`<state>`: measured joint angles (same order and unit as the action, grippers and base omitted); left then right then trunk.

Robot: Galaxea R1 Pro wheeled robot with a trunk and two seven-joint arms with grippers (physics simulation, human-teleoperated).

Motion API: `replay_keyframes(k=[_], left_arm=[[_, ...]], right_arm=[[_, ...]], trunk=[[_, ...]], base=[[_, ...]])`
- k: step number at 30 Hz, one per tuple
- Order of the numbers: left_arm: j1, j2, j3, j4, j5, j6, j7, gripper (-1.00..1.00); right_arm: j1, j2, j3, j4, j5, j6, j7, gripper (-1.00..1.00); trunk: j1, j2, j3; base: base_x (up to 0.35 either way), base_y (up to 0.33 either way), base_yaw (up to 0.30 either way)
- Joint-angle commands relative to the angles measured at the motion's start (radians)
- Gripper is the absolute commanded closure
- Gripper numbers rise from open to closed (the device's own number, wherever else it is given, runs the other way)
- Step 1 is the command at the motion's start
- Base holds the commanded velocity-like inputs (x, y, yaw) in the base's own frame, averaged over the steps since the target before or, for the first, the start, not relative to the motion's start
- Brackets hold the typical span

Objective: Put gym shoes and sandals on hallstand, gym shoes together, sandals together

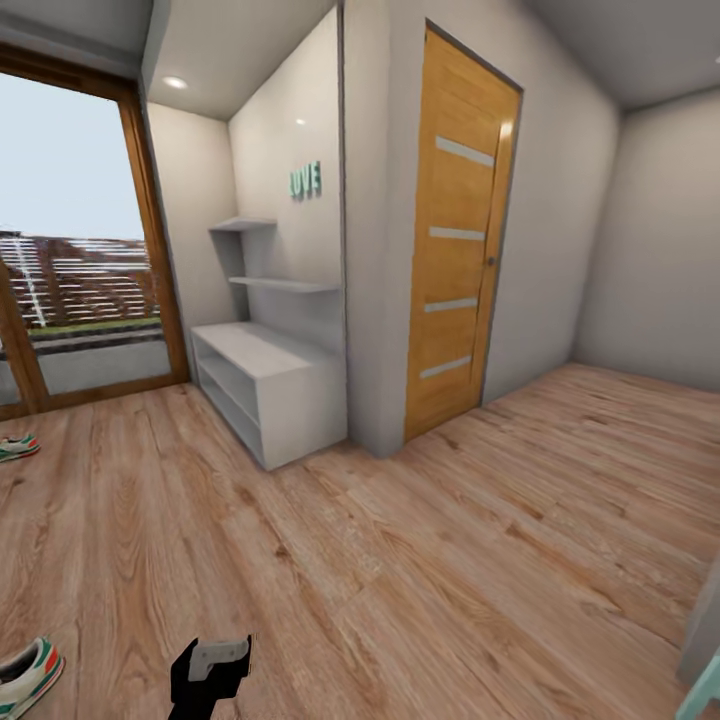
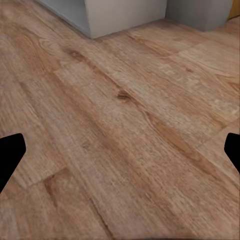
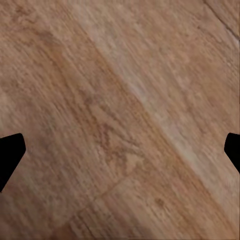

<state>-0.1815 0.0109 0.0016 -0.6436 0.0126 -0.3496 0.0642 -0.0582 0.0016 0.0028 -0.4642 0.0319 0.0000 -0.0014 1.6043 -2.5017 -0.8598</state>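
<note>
Head view: both tools spread, empty; cream-white green-striped gym shoes sit far left of low grey hallstand, so they could easily slip out of frame.

Left gripper is hanging low with its fingers spread wide apart, and the right gripper is sitting splayed open the same way.
</note>
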Motion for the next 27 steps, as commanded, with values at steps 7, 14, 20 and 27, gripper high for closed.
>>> replay_keyframes(k=[7, 14, 20, 27], left_arm=[[-0.001, -0.002, -0.002, 0.001, 0.001, -0.002, 0.003, -1.0], [-0.001, -0.002, -0.002, 0.001, 0.001, -0.002, 0.003, -1.0], [-0.001, -0.002, -0.002, 0.001, 0.001, -0.002, 0.003, -1.0], [-0.001, -0.002, -0.002, 0.001, 0.001, -0.002, 0.003, -1.0]], right_arm=[[0.0, 0.0, 0.0, -0.001, 0.003, 0.0, 0.0, -1.0], [0.0, -0.001, 0.0, -0.001, 0.003, 0.0, 0.0, -1.0], [0.0, 0.0, 0.0, -0.001, 0.003, 0.0, 0.0, -1.0], [0.0, 0.0, 0.0, -0.001, 0.003, 0.0, 0.0, -1.0]], trunk=[[0.0, 0.0, -0.001], [0.0, 0.0, -0.001], [0.0, 0.0, -0.001], [0.0, 0.0, -0.001]], base=[[0.079, 0.0, 0.292], [0.292, 0.0, 0.292], [0.337, 0.0, 0.292], [0.345, 0.0, 0.259]])
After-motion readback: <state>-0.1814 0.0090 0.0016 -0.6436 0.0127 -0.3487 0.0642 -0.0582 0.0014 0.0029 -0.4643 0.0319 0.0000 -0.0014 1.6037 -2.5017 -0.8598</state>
